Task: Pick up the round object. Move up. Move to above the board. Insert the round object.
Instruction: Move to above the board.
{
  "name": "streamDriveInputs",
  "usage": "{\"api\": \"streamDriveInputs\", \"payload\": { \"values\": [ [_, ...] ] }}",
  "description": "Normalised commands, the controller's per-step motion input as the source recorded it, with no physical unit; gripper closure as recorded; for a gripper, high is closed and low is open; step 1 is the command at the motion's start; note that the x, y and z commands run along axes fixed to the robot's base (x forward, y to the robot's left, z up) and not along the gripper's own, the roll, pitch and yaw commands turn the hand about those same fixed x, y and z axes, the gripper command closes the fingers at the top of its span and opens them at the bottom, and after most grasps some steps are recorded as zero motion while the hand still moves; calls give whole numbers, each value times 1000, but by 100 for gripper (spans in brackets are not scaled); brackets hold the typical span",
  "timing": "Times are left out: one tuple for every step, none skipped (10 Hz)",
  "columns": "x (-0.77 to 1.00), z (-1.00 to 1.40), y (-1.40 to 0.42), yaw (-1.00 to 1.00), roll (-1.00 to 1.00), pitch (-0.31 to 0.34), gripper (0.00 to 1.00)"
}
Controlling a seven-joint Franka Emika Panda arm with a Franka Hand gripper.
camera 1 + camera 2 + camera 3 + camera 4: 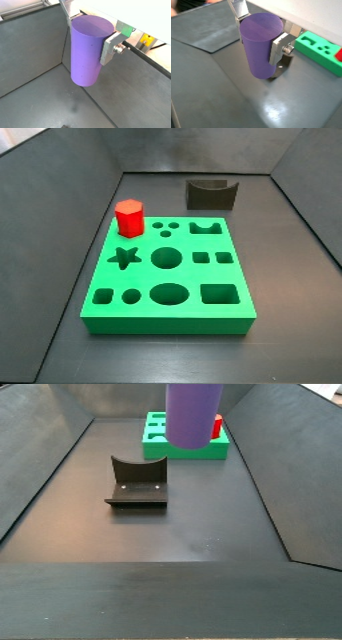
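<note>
Two silver fingers of the gripper are clamped on the round object, a tall purple cylinder, and both wrist views show the plates pressing against opposite sides of it near its flat top. In a wrist view the same grip shows again, with the gripper closed around the upper part of the round object and the lower end of the cylinder hanging free above the dark floor, casting a shadow beneath it. The cylinder stands upright between the fingers, its flat top level with their upper ends.

In a side view the round object hangs clear of the floor, in front of the board from that camera, and its body covers part of the green block. The red peg shows just beside the cylinder there, at the board's edge. The fixture stands on the floor nearer the camera, apart from the cylinder.

In a side view the board lies flat with its shaped holes open, the red peg standing upright at one far corner, and the fixture behind the board. Neither gripper nor cylinder appears in that view.
</note>
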Motion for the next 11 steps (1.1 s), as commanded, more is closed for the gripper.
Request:
{"api": "streamDriveInputs", "payload": {
  "values": [
    [-49,95,-1000,-507,52,417,100],
    [-53,100,-1000,-338,72,303,100],
    [-55,100,-1000,-156,10,143,100],
    [-56,99,-1000,-59,15,67,100],
    [-61,101,-1000,-32,26,24,100],
    [-65,103,-1000,-10,38,11,100],
    [-63,104,-1000,-6,45,14,100],
    [-63,105,-1000,0,46,10,100],
    [-65,106,-1000,3,43,7,100],
    [-69,109,-1000,4,33,5,100],
    [-70,110,-1000,3,27,6,100]
  ]
}}
